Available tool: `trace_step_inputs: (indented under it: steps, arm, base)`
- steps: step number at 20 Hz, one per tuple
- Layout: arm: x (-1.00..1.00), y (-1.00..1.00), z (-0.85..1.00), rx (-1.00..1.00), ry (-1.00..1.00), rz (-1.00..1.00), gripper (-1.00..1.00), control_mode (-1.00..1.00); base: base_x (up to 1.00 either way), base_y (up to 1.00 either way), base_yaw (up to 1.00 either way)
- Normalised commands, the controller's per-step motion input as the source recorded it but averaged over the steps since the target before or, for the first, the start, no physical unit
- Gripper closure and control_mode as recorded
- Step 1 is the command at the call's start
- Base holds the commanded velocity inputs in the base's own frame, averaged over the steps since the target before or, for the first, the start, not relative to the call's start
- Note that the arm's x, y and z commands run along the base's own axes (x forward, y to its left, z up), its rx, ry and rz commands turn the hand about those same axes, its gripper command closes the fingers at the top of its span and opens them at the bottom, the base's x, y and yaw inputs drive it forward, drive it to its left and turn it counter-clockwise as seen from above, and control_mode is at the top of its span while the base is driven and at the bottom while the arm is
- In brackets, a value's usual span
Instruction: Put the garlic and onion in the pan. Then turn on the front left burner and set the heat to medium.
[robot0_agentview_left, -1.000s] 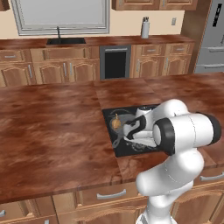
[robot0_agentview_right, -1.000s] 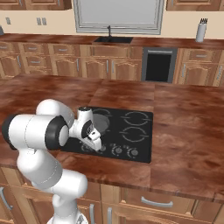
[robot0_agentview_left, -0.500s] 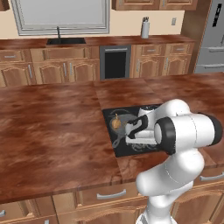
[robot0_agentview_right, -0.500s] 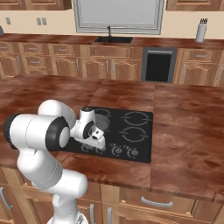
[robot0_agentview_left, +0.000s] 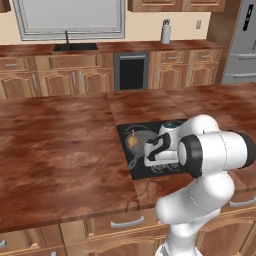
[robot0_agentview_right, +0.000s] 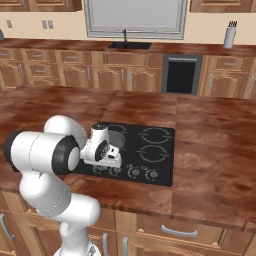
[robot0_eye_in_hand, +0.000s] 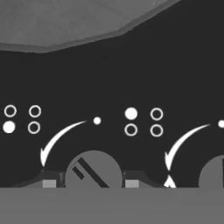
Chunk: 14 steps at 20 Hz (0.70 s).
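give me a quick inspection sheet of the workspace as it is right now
surface: brown island counter with black cooktop set in it
job's things: onion lies in the pan on the cooktop; garlic cannot be made out
clutter: nothing seen
grippers: gripper shut on a control knob at the cooktop's front edge
cables: nothing seen
surroundings: sink under a window, wooden cabinets, canister on the back counter

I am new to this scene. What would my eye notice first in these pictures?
The white arm bends low over the black cooktop set in the brown island. Its pincer is closed on a round control knob at the cooktop's front edge. The onion lies in the pan just behind.
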Motion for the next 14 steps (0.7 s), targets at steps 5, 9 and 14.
trace_step_inputs:
  steps: [5, 9, 14]
  arm:
    - [0.0, -0.13, -0.21, -0.01, -0.26, 0.53, 1.0, -1.0]
    - [0.0, -0.01, -0.23, 0.0, -0.19, 0.58, 1.0, -1.0]
    - [0.03, 0.0, -0.27, 0.0, -0.11, 0.66, 1.0, -1.0]
  base:
    - [0.0, 0.0, 0.0]
    - [0.0, 0.0, 0.0]
    - [0.0, 0.0, 0.0]
